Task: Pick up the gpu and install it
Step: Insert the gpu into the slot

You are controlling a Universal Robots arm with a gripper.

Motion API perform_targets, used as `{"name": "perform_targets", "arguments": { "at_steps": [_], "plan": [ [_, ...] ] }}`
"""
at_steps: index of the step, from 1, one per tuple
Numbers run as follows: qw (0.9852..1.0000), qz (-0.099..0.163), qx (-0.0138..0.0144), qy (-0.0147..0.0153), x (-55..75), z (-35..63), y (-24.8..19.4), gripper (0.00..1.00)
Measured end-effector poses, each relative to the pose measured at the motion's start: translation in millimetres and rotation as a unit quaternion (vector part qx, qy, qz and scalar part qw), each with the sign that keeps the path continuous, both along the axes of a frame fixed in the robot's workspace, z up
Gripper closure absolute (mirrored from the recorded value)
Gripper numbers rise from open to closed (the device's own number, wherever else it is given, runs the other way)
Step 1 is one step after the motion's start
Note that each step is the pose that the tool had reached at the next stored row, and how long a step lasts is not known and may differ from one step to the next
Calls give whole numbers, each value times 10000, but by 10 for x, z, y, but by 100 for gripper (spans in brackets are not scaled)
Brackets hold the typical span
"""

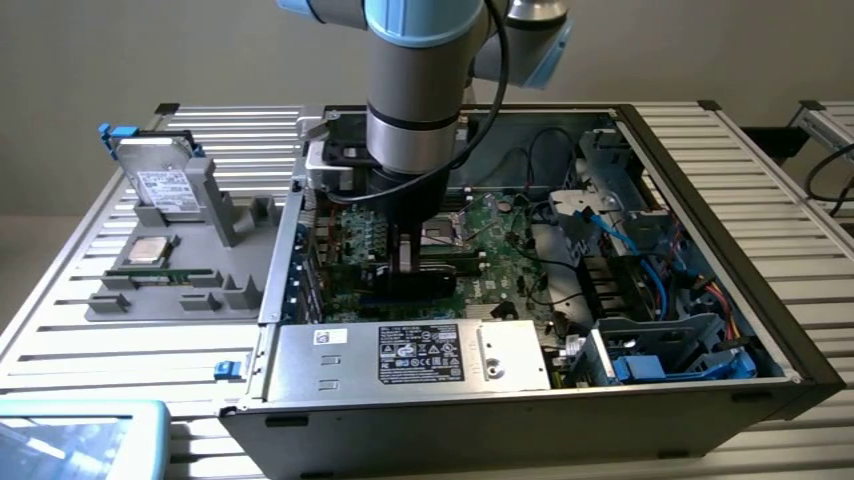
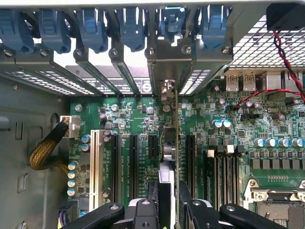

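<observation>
Black fingers (image 2: 143, 214) of the gripper (image 2: 169, 210) are clamping the gpu (image 2: 175, 143), which is standing on edge over the green motherboard (image 2: 133, 114), its end reaching the rear slot brackets (image 2: 119, 62). Around the motherboard, the open computer case (image 1: 747, 300) is lying on a slatted metal table (image 1: 120, 340), beside a grey parts tray (image 1: 174, 290).

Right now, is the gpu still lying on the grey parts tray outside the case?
No: the gpu stands edge-on in the gripper over the motherboard slots inside the case.
</observation>
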State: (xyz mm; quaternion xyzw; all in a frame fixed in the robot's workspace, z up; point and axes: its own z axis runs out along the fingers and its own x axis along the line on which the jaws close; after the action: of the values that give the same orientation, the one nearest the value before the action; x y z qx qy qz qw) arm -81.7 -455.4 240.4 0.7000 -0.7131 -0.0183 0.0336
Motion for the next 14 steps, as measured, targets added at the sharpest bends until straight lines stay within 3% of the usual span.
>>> {"name": "perform_targets", "arguments": {
  "at_steps": [10, 14],
  "plan": [
    [10000, -2, 3, 0, -11, -2, 1, 72],
    [10000, -3, -6, 3, -12, 75, -1, 71]
  ]
}}
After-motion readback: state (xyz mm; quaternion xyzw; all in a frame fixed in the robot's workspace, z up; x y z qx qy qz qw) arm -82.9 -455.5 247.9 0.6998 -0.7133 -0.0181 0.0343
